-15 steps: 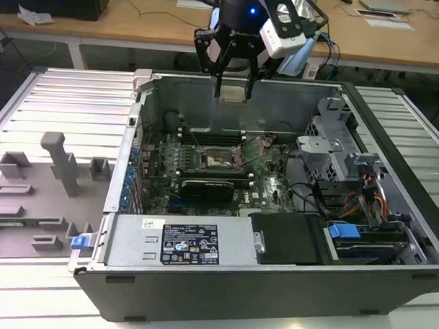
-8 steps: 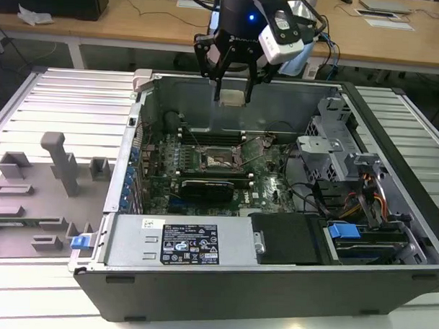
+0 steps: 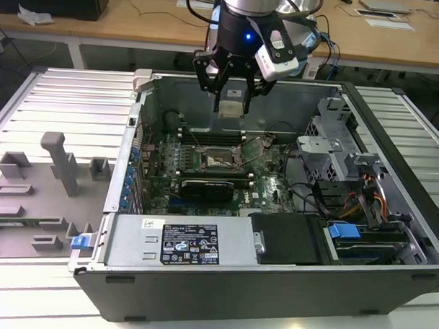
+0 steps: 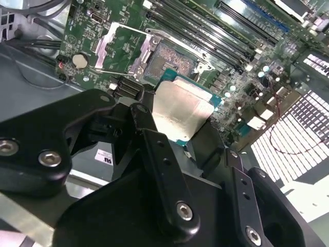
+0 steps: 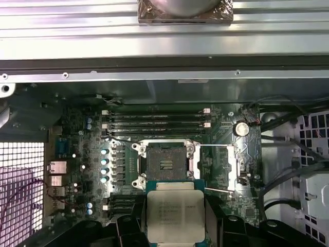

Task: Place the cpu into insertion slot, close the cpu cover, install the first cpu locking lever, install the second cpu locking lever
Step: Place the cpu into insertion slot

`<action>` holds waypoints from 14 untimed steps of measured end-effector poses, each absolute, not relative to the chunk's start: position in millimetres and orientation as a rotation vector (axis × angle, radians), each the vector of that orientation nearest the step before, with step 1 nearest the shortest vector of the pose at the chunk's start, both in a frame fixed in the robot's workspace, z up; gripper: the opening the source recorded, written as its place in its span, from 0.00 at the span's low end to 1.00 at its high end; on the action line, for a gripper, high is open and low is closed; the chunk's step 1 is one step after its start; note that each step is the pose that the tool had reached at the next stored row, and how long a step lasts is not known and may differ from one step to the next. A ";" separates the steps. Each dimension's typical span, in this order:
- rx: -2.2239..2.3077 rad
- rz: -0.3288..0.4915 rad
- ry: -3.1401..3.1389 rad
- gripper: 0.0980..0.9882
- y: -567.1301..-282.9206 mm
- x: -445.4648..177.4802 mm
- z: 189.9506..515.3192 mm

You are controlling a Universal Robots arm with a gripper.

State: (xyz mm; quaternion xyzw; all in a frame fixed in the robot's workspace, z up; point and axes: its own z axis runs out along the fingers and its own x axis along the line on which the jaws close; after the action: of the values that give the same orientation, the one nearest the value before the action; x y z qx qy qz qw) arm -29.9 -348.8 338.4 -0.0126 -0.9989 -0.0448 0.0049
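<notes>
A big open computer case (image 3: 223, 280) lies on the ribbed metal counter (image 3: 63, 94), close to the counter's edge on the exterior view's right. A flat grey tray of blocks (image 3: 54, 159) sits beside it toward the counter's other edge. The robot's black hand (image 3: 231, 100) hangs over the open case. Its fingers (image 4: 154, 149) pinch the cpu (image 3: 231, 107) by two sides. The cpu is a small flat square with a dull silver top and a blue-green rim, and it shows close up in both wrist views (image 4: 182, 113) (image 5: 176, 216). It is up in the air and does not touch anything but the fingers. Below it, the green board (image 3: 273, 188) covers the bottom of the case. The insertion slot (image 3: 221, 159) is set in about the middle of that board. It is a square with a dark middle and a silver rim, it is bare inside, and both wrist views show it (image 4: 175, 60) (image 5: 165, 164). The cpu cover (image 5: 216, 148) is swung open and lies flat just beside the slot, with green board showing through its square window (image 4: 105, 49). Long black memory slots (image 5: 154, 118) run along another side of the insertion slot. A blue clip (image 3: 343, 230) sits near the case corner at the exterior view's lower left.
</notes>
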 end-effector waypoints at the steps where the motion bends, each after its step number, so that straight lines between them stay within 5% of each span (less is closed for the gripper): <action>1: -0.039 -0.140 -3.129 0.50 -348.8 -29.9 335.7; 14: -0.124 -0.138 -3.132 0.50 -348.8 -30.3 298.0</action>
State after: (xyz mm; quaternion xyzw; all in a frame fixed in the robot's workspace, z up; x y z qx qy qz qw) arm -30.3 -348.8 298.0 -0.0396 -0.9982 -0.0440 0.0019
